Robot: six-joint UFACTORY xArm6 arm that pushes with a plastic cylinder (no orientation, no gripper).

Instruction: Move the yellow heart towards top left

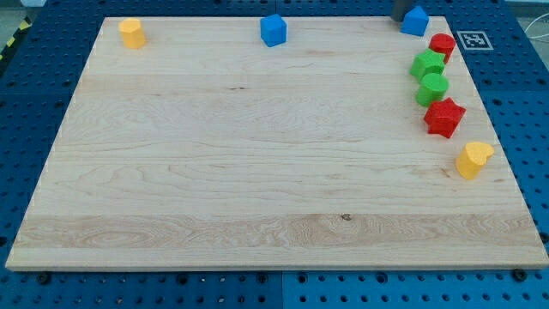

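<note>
Yellow heart [473, 160] lies at the bench's [257, 172] right edge, below the middle, just below and to the right of the red star [444, 118] and apart from it. It looks like a small, smooth yellow block with a notched top and a lighter upper face; it sits flat and upright.

Your rod has no fingers, so there is nothing to open or close. What appears to be the rod is a dark stub at the view's top, just left of the blue block [415, 21] at the top right corner; my tip [401, 19] seems to rest there, touching or nearly touching that block, well apart from the heart. You cannot confirm contact from this view.

Judgement: the push has not begun; the step in hand is the approach. Your next move calls for bringing the tip down past the red cylinder [443, 45], the two green blocks [428, 64] [433, 88] and the star without disturbing them, then setting it at the heart's lower right side and driving up and left. The path across the board looks unobstructed; the yellow cylinder [132, 33] and second blue block [273, 30] lie far from the heart, along the top edge.
</note>
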